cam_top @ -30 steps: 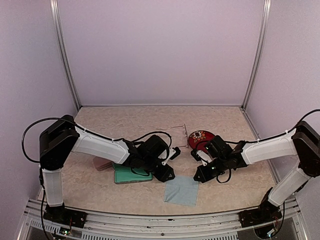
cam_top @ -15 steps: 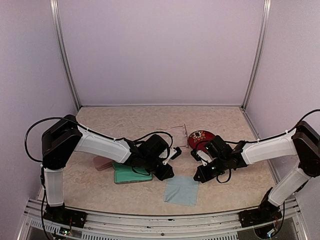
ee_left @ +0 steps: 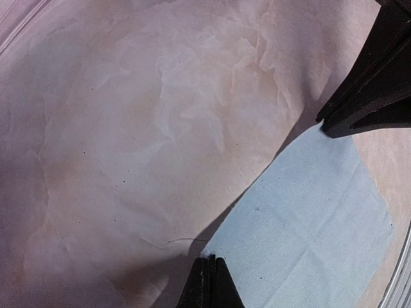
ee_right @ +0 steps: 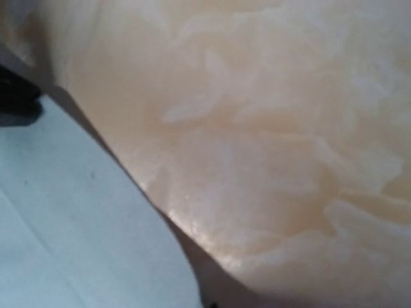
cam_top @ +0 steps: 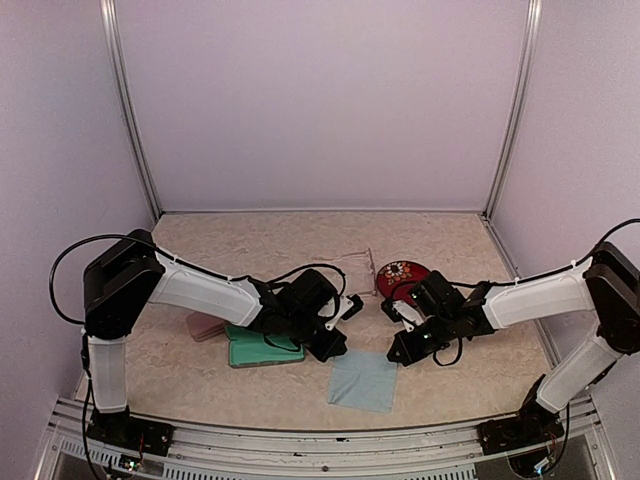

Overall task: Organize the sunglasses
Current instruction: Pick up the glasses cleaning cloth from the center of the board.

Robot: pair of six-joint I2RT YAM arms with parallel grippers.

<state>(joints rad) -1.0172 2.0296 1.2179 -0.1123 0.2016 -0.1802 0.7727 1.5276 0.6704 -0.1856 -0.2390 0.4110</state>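
A pale clear pair of sunglasses (cam_top: 356, 262) lies on the table behind both grippers, touched by neither. Both grippers are down at a light-blue cloth (cam_top: 363, 381) spread flat near the front. My left gripper (cam_top: 336, 347) is shut on the cloth's far-left corner. In the left wrist view the closed left gripper (ee_left: 210, 261) pinches that tip of the cloth (ee_left: 311, 218). My right gripper (cam_top: 398, 356) sits shut at the far-right corner. In the right wrist view the cloth (ee_right: 64, 224) runs up to the bottom edge, where the jaws are almost out of frame.
A green case (cam_top: 262, 350) lies under the left forearm, with a pink case (cam_top: 205, 325) to its left. A red flowered oval thing (cam_top: 403, 274) sits behind the right gripper. The right gripper's black body (ee_left: 379, 83) shows in the left wrist view. Walls enclose three sides.
My left gripper has closed onto the cloth's corner. The right gripper stayed shut, and neither arm has moved noticeably.
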